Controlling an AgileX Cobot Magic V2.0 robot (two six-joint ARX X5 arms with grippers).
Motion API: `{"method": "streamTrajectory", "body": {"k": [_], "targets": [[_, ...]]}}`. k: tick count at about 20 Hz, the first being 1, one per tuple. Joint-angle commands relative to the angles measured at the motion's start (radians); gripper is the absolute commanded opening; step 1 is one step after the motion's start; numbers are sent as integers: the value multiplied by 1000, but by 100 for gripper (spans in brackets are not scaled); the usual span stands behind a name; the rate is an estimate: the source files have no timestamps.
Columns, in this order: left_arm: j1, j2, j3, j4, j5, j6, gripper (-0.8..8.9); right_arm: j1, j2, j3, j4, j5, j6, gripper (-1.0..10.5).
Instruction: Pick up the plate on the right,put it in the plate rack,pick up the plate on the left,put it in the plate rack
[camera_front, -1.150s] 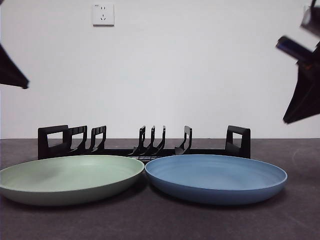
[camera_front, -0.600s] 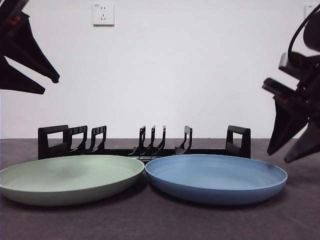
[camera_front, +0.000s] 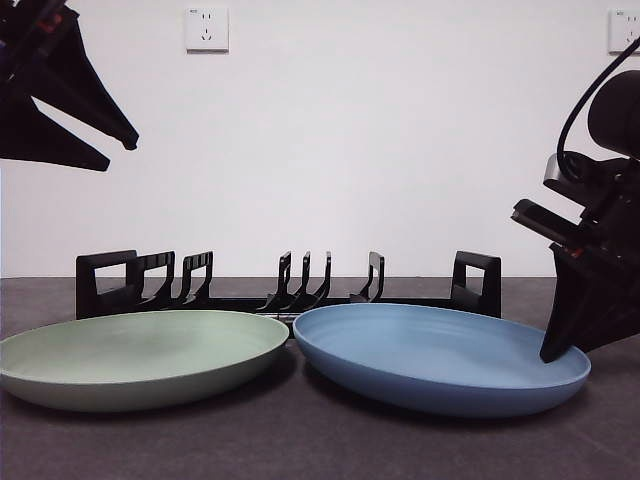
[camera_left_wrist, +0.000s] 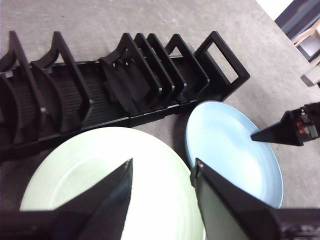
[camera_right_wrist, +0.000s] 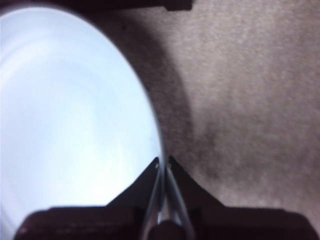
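Two plates down, one now gripped at its rim

Half a second back the right claw (camera_front: 560, 345) hung clear; now it is pinched onto the outer rim of the shallow, smooth blue plastic plate (camera_front: 430, 350), which has slid toward the table's right edge and tipped slightly. Lifting looks imminent. The matt green plate (camera_front: 140, 350) lies flat beside it. Behind both stands the long black ribbed rack (camera_front: 290, 290). The left claw (camera_left_wrist: 162, 172), spread apart, hovers over the green plate.

Quick count: two plates, one green plate (camera_front: 140, 355) and one blue plate (camera_front: 435, 355), one plate rack (camera_front: 290, 290), plus two wall sockets (camera_front: 206, 28).
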Motion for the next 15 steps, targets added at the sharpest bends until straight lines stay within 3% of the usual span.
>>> {"method": "streamTrajectory", "body": {"k": [1, 5, 7, 9, 12, 15], "targets": [[-19, 2, 1, 20, 16, 69, 202, 1, -44, 0, 0, 5, 27, -16], [-108, 2, 5, 64, 51, 166, 204, 2, -186, 16, -8, 5, 63, -16], [-201, 2, 31, 48, 33, 272, 209, 2, -219, 68, -74, 5, 59, -16], [-333, 2, 68, 29, -73, 395, 209, 8, -217, 154, -195, 5, 27, -16], [-572, 3, 117, -13, -357, 673, 217, 37, -216, 254, -285, 5, -9, -16], [-753, 6, 119, -19, -549, 834, 219, 63, -216, 304, -323, 5, -12, -16]]}}
